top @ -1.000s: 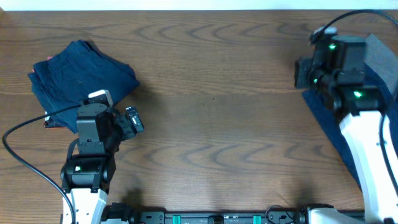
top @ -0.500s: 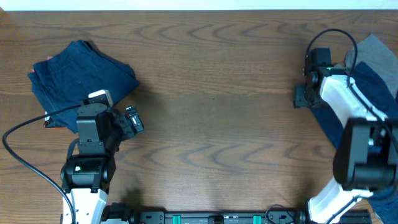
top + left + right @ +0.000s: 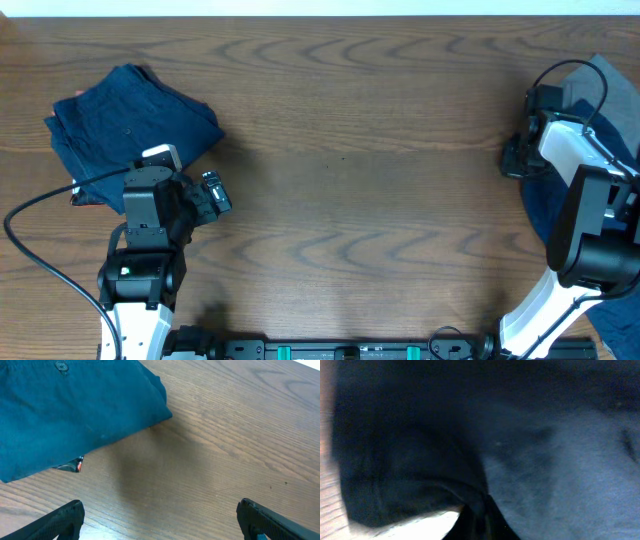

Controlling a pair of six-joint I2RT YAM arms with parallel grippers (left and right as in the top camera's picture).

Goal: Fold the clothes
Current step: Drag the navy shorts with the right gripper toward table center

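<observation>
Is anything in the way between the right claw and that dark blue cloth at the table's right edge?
Nothing visible. The right gripper sits at the edge of the dark blue cloth, and its wrist camera shows mostly that cloth up close. The gripper has closed on the cloth.

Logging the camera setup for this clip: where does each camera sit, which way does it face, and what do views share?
Overhead: fixed above the table, looking straight down; left arm and right arm both show.
Left wrist: on the left arm, looking down at the folded navy shorts; its open jaws' tips show in the bottom corners.
Right wrist: on the right arm, close against dark navy cloth, blurred; its jaws cannot be made out.
Shared: overhead and left wrist both show the folded navy shorts.
</observation>
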